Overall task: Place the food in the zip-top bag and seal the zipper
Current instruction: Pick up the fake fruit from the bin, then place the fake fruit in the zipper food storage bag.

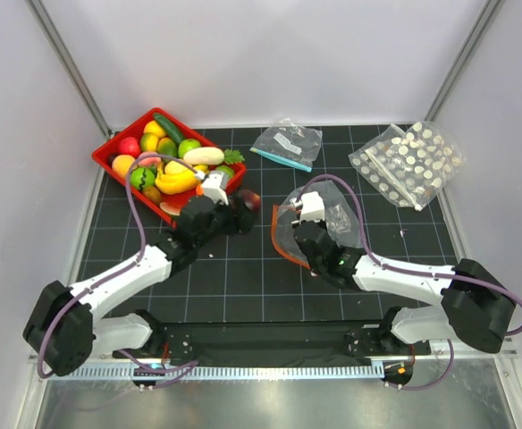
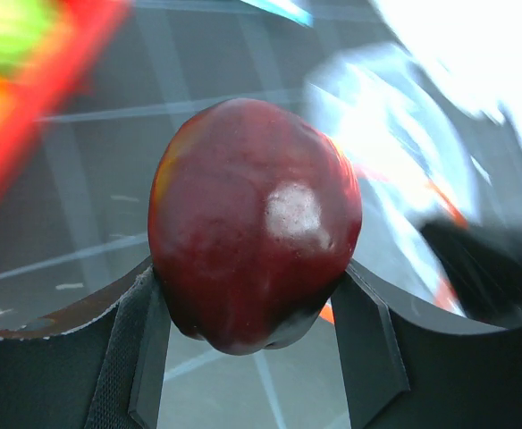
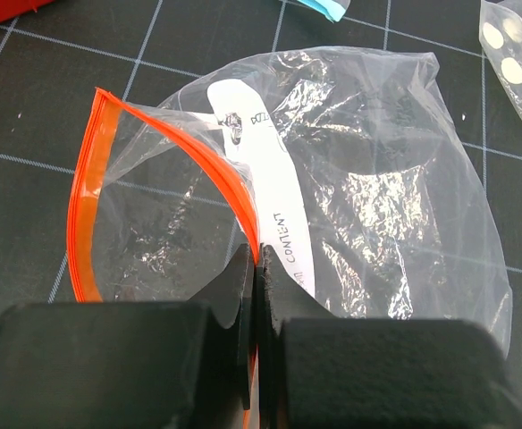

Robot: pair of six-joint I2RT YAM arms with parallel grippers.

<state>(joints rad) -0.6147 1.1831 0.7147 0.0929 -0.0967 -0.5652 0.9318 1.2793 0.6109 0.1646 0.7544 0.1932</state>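
Note:
My left gripper [image 2: 256,349] is shut on a glossy dark red apple-like fruit [image 2: 252,214], one piece of the food, with a finger pressed on each side. In the top view this fruit [image 1: 249,200] hangs just left of the zip-top bag [image 1: 343,217]. The rest of the food [image 1: 176,161] lies in the red tray. My right gripper [image 3: 257,261] is shut on the bag's orange-red zipper [image 3: 87,206], pinching one lip so that the mouth gapes to the left. The clear crinkly zip-top bag [image 3: 377,179] carries a white label and has nothing inside.
The red tray [image 1: 109,154] stands at the back left on the black gridded mat. A clear bag with a teal strip [image 1: 286,143] lies at the back centre. A white-dotted bag [image 1: 408,163] lies at the back right.

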